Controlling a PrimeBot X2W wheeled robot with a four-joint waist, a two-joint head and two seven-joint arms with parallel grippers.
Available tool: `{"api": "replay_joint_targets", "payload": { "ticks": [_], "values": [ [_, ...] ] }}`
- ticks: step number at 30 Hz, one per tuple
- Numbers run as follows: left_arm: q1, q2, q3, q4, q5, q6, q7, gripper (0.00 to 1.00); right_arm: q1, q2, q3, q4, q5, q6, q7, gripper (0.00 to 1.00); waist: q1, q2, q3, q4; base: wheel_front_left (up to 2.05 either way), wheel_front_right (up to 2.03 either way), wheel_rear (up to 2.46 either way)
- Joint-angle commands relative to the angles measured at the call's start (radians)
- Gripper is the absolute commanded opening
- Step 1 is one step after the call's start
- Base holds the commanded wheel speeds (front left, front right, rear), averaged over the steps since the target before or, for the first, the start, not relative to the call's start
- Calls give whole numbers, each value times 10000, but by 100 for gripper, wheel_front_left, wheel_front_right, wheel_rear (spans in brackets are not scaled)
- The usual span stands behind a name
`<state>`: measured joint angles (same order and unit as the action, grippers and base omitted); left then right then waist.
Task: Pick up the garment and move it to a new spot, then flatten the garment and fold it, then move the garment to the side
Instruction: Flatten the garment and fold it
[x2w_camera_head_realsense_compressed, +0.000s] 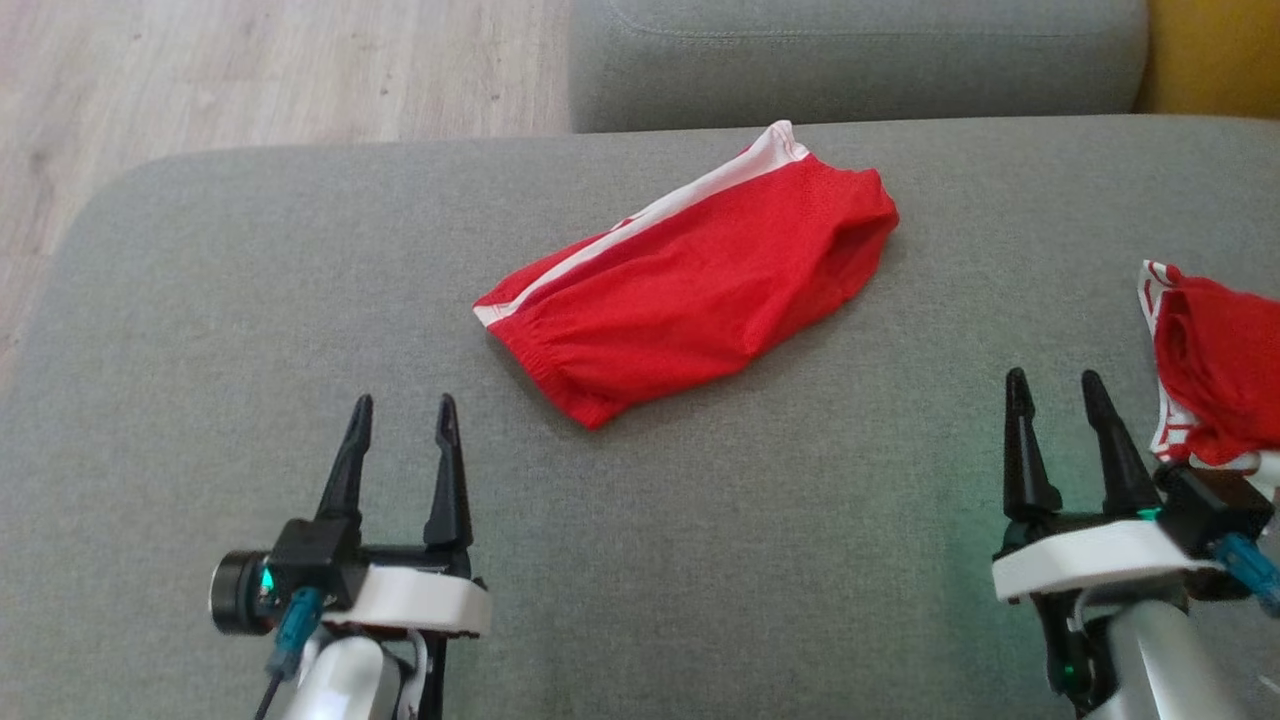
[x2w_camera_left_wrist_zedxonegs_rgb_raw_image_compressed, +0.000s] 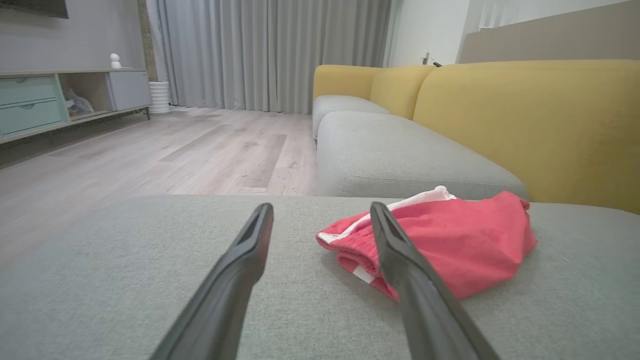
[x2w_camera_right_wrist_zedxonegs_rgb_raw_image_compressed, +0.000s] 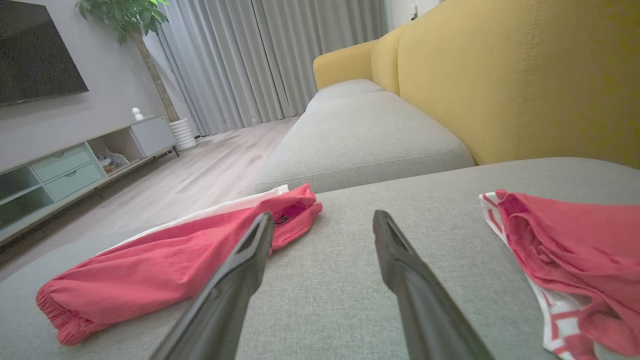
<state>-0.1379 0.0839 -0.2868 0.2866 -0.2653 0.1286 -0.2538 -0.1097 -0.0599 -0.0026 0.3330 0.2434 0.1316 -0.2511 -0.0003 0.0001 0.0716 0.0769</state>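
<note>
Head view put both claws low over the grey seat cushion (x2w_camera_head_realsense_compressed: 200, 300), fingers pointing away from the robot. The left gripper (x2w_camera_head_realsense_compressed: 405, 402) had its two dark fingers spread wide with nothing between them. The right gripper (x2w_camera_head_realsense_compressed: 1053, 378) stood spread the same way, also empty.

Beyond them, roughly between the two arms and apart from both, lay the red shorts (x2w_camera_head_realsense_compressed: 690, 280) in the middle of the cushion. They were set on a slant, elastic waistband nearest the left gripper and leg openings toward the far right. A white stripe ran along the far edge and the mesh-like cloth was folded over on itself, lightly rumpled. From the left wrist view the waistband end sat just behind the right-hand finger.

Close beside the right gripper, at the cushion's right edge, was a second red garment (x2w_camera_head_realsense_compressed: 1215, 370), bunched up, with red-and-white striped trim. Further out were another grey cushion (x2w_camera_head_realsense_compressed: 850, 60), a yellow backrest (x2w_camera_head_realsense_compressed: 1210, 50) and pale wooden floor (x2w_camera_head_realsense_compressed: 250, 70).
</note>
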Motion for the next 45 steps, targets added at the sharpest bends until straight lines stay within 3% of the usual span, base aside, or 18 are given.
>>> {"api": "replay_joint_targets", "payload": {
  "ticks": [1, 7, 14, 24, 35, 36, 45],
  "values": [
    [-404, -7, 439, -382, 139, -100, -79, 100, -369, 41, 177, -456, -76, -9, -106, 100, 3, -1, 74, 30, 0, 0, 0],
    [-745, -213, 542, -385, 415, -475, -80, 100, -842, 80, 121, -527, -399, -9, -21, 100, 3, -1, 772, 388, 0, 0, 0],
    [-1460, -315, 418, -359, 528, -737, -80, 100, -2948, -271, -556, 93, -727, -9, 1236, 100, 3, -1, 2107, 1231, 0, 0, 0],
    [-2110, -334, -141, -432, 179, -669, -80, 100, -6068, -624, -2134, 3158, -602, -9, 2858, 100, 3, -1, 3090, 2208, 0, 0, 0],
    [-2283, -335, -684, -605, -120, -433, -80, 100, -6988, -822, -2350, 5822, -1783, -9, 3188, 100, 3, -1, 3155, 2444, 0, 0, 0],
    [-2270, -336, -692, -587, -112, -410, -80, 100, -7065, -780, -2110, 6102, -1859, -9, 3105, 0, 3, -1, 3138, 2385, 0, 0, 0],
    [-2061, -336, -515, -360, 66, -460, -80, 100, -6754, -659, -1481, 6288, -1113, -9, 1364, 0, 3, -1, 2641, 1675, 0, 0, 0]
  ]
}}
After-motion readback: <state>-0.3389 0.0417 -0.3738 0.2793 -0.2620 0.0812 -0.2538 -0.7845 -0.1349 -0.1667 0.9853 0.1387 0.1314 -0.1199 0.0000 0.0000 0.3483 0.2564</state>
